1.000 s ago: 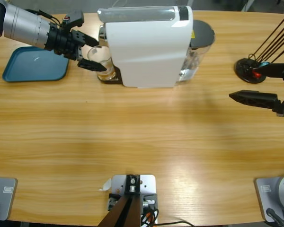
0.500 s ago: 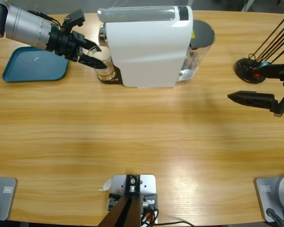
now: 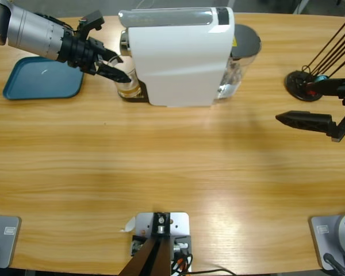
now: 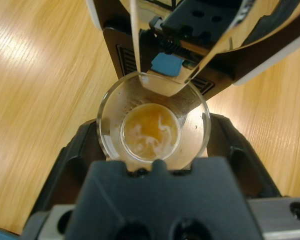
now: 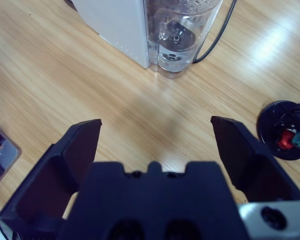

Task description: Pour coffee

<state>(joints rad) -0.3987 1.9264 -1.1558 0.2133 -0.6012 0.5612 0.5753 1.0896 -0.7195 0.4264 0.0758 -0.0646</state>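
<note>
Left claw (image 3: pixel 116 68) grips the glass (image 4: pixel 153 124) for us, jaws snug on both sides, right under the coffee machine (image 3: pixel 180 56) spout. Coffee (image 4: pixel 151 132) lies as a shallow round layer in the upright glass. Our right claw (image 3: pixel 288 118) hangs wide open over bare wooden table (image 3: pixel 178 167), well apart.

A: High view?
B: Fixed overhead, looking down at a slant on the table (image 3: pixel 172 172).

A: Left wrist view?
B: Close, looking down into the glass (image 4: pixel 153 127) beneath the coffee machine (image 4: pixel 200 35).

A: Right wrist view?
B: Farther back, angled down. It shares the coffee machine (image 5: pixel 117 25) with the high view (image 3: pixel 181 54).
</note>
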